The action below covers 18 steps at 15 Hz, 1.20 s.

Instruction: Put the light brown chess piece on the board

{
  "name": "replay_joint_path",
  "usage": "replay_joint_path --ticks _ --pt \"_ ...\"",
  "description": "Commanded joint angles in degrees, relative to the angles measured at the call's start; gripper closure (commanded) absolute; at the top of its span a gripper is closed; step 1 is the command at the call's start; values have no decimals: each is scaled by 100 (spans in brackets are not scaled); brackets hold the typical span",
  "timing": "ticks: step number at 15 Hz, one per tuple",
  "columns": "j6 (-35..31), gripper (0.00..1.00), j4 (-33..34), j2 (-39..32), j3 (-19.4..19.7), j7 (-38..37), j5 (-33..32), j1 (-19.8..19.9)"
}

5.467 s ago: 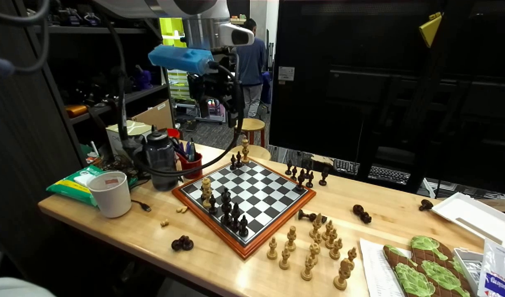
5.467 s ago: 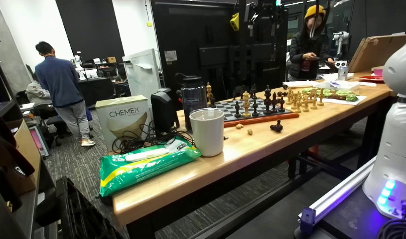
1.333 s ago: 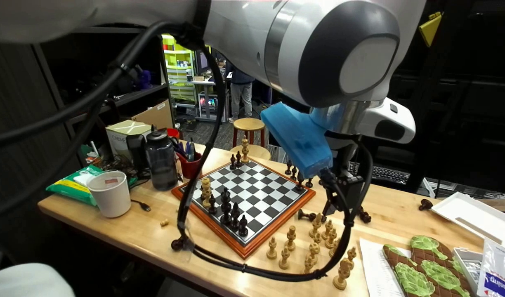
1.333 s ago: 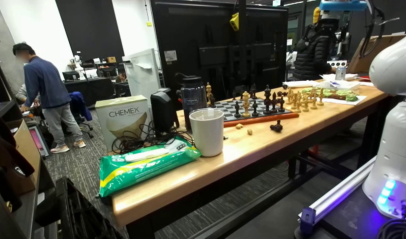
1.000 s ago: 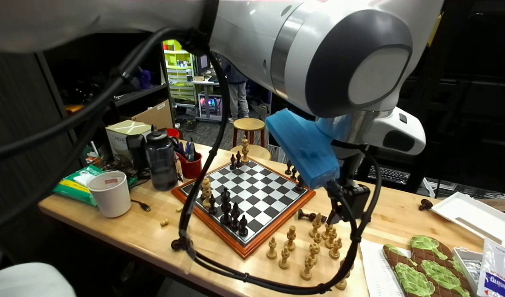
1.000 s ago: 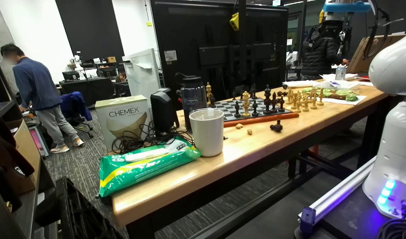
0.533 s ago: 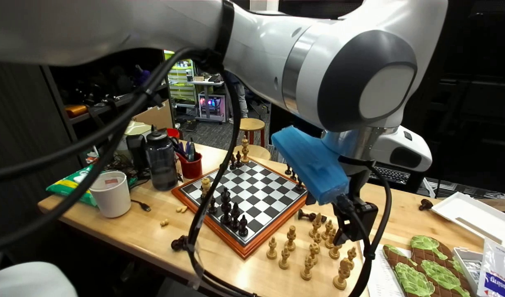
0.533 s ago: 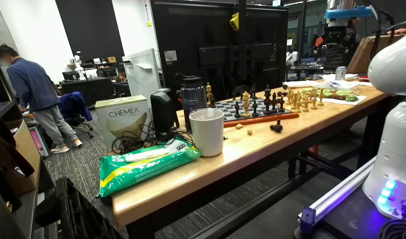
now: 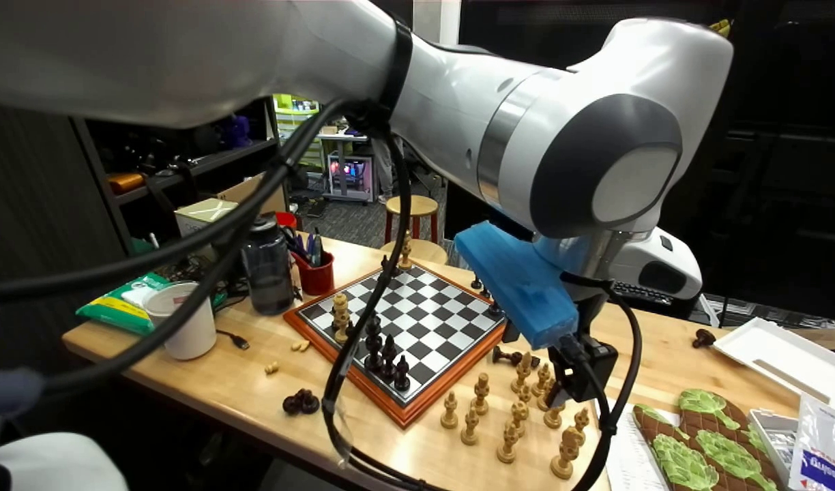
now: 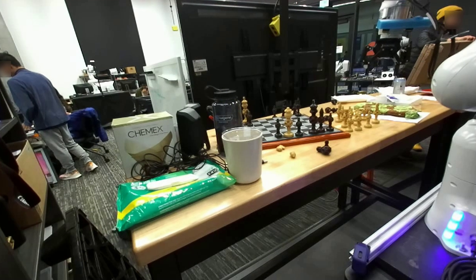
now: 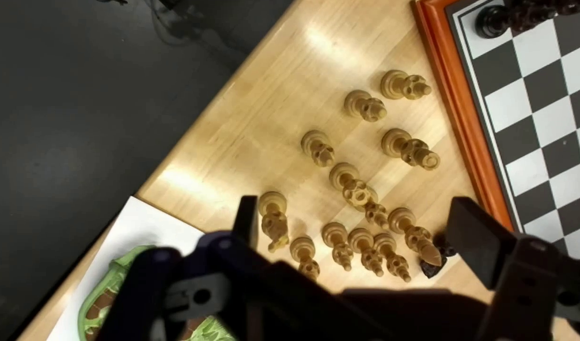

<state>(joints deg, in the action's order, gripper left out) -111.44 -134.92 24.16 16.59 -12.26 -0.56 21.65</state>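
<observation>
Several light brown chess pieces (image 11: 409, 150) stand upright on the table beside the board (image 9: 424, 307); which of them the task means I cannot tell. Another light brown chess piece (image 9: 341, 319) stands at the board's edge among dark ones, and a tall one (image 9: 405, 251) is by its far corner. My gripper (image 11: 357, 226) is open, its fingers (image 11: 477, 239) wide apart and nothing held. From the wrist, light pieces show below and between the fingers. In an exterior view the gripper (image 10: 385, 58) hangs well above the tabletop, clear of the pieces.
A dark piece (image 9: 513, 356) lies between the board and the light group. Oven mitt (image 9: 707, 440) and papers (image 9: 629, 450) lie beyond that group. Bottle (image 9: 267, 273), red pen cup (image 9: 316, 274) and white mug (image 9: 189, 327) stand past the board. A cable (image 9: 335, 382) loops from the arm.
The arm has swung from above the board to above the light pieces. Over the last second it has come lower. The gripper has stayed open, and the pieces have not moved.
</observation>
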Motion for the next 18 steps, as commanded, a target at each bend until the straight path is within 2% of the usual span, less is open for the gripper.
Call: replay_joint_path --ticks 1,5,12,18 --pt "-233 0 -41 -40 107 236 257 -58" --pt "-467 0 -80 -125 199 406 307 -6" --pt "-408 0 -27 -312 344 433 213 84" --pt "-349 0 -33 -374 277 328 92 76"
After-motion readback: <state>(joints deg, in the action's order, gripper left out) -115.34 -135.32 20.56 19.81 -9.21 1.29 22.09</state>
